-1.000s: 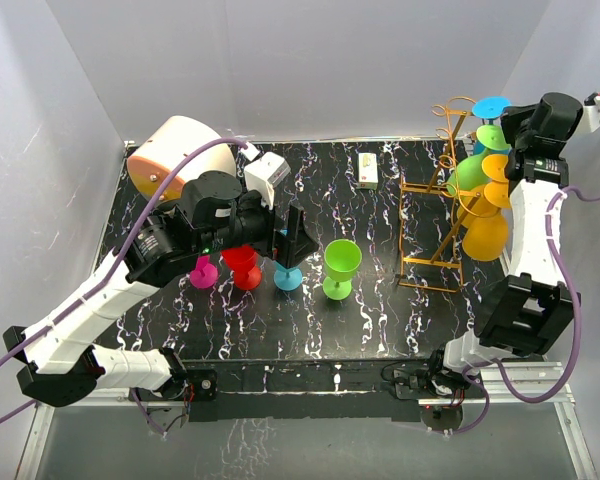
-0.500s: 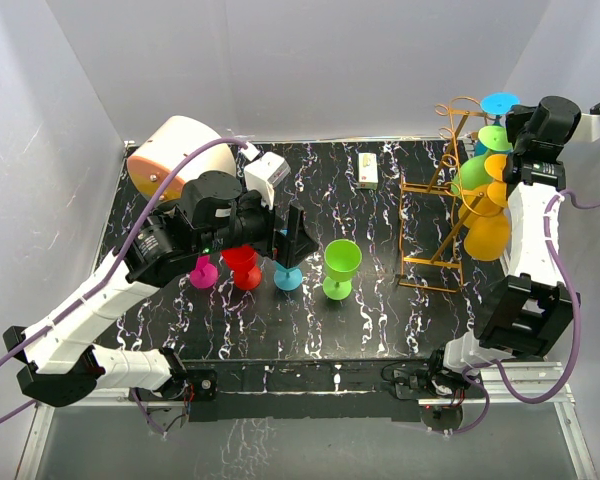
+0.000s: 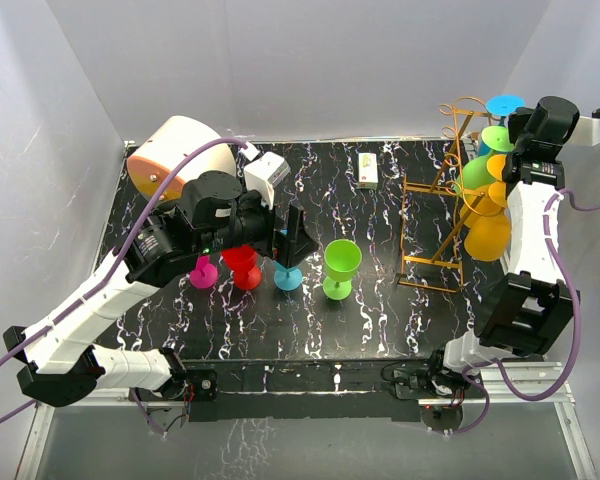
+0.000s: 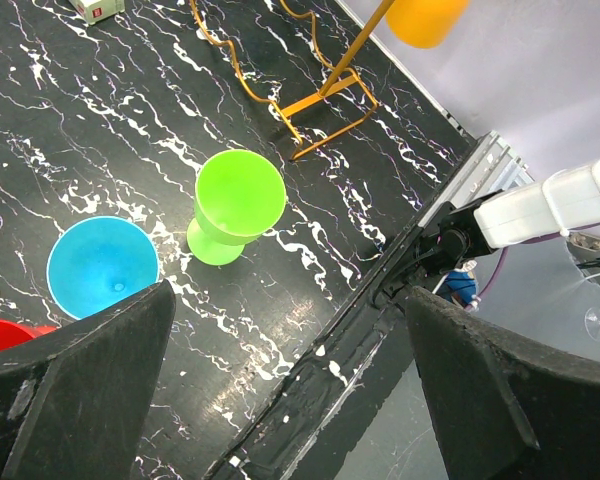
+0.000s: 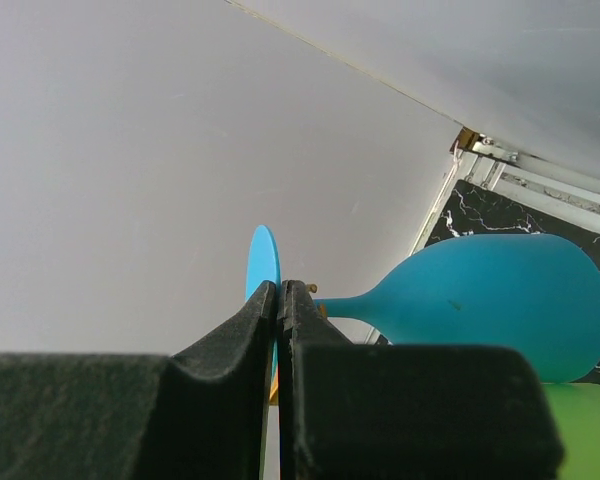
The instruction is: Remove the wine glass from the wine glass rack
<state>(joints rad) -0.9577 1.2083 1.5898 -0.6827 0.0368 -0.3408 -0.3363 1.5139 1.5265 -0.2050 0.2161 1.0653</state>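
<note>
The wine glass rack (image 3: 405,220) is a tall gold wire frame at the table's right; its base also shows in the left wrist view (image 4: 320,100). Green (image 3: 472,172) and orange (image 3: 485,235) glasses hang on it upside down. A blue wine glass hangs at its top, with its foot (image 3: 504,104) uppermost. My right gripper (image 5: 279,290) is shut on the thin edge of that foot disc (image 5: 262,255), and the blue bowl (image 5: 500,300) hangs below the foot. My left gripper (image 4: 285,330) is open and empty above the table's middle.
Green (image 3: 340,265), blue (image 3: 288,277), red (image 3: 243,265) and pink (image 3: 202,273) glasses stand upright in a row under the left arm. A cream-and-orange drum (image 3: 175,150) sits at the back left. A small box (image 3: 369,168) lies at the back centre.
My right gripper and the blue glass's foot have shifted a little to the right. The left arm has not moved.
</note>
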